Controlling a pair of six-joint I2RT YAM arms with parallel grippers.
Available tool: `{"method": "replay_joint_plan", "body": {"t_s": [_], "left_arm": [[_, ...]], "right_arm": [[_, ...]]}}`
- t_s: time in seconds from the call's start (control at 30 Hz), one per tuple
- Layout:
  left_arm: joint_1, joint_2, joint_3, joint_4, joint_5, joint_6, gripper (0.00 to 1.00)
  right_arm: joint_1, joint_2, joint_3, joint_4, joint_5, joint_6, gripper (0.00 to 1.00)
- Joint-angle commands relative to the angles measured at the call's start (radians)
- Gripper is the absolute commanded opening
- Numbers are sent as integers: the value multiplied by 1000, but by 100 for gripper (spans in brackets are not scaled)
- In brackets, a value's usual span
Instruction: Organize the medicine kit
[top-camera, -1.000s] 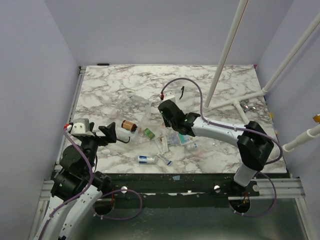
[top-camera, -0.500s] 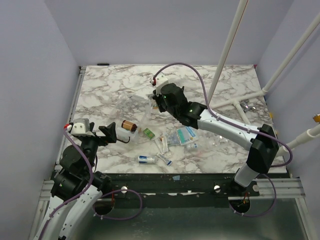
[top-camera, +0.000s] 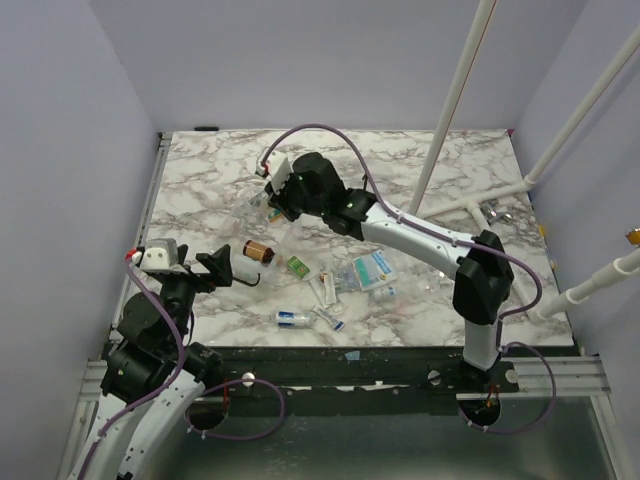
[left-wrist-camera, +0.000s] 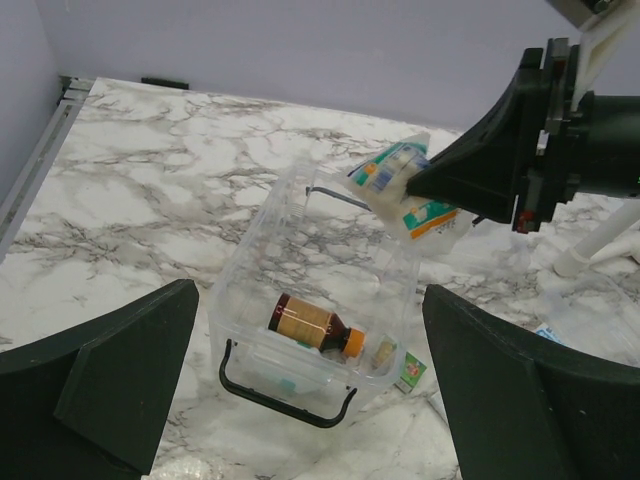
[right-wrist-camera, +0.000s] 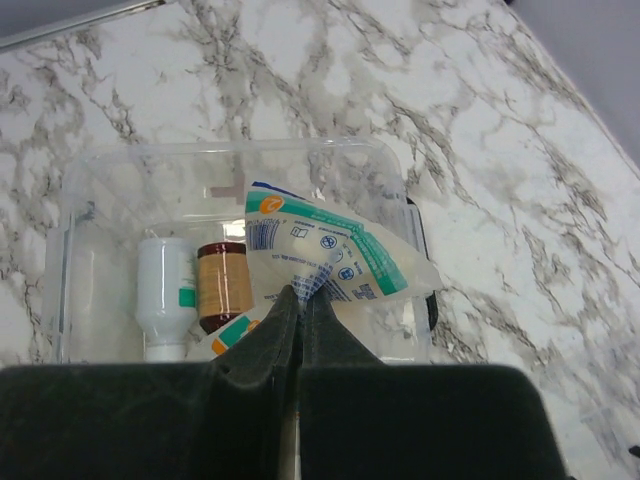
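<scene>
A clear plastic box (left-wrist-camera: 252, 262) with a black handle (left-wrist-camera: 290, 406) stands on the marble table. Inside lie a brown bottle (left-wrist-camera: 310, 325) with an orange cap and, in the right wrist view, a white bottle (right-wrist-camera: 165, 300). My right gripper (right-wrist-camera: 300, 296) is shut on a white and green sachet (right-wrist-camera: 330, 250) and holds it above the open box (right-wrist-camera: 230, 150). The sachet also shows in the left wrist view (left-wrist-camera: 405, 190). My left gripper (top-camera: 225, 268) is open and empty, near the box's handle side, with its fingers (left-wrist-camera: 110, 380) spread wide.
Loose items lie in front of the box: a small green carton (top-camera: 297, 266), a white bottle (top-camera: 292, 319), a tube (top-camera: 325, 290) and several sachets (top-camera: 365, 272). A white pole frame (top-camera: 450, 110) stands at the right rear.
My right gripper has moved from the sachet pile at mid table back and left, carrying the sachet over the box. The left arm has not moved.
</scene>
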Motion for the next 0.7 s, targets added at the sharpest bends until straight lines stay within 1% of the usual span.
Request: {"method": "replay_joint_plan", "body": {"t_s": [0.0,0.2,0.33,0.5,0.67], "left_arm": [[-1,-20,-9,15,21,-7,98],[-2,-27,-10,17,25,-9,98],[-2,-29,-11,18,30,-10,98],[-3,-33,-11,20,32,-12,98],[-4,-33,-12,20,34,-13,98]], "right_arm": [[0,98,114,-69,-140,-55,1],[0,242,241,-140,-133,-79,1],[-1,328,334,-226,-147,-109,1],[-1,395,377,-288,-143,-138,1],[-4,481,463,-372,-98,-148,1]]}}
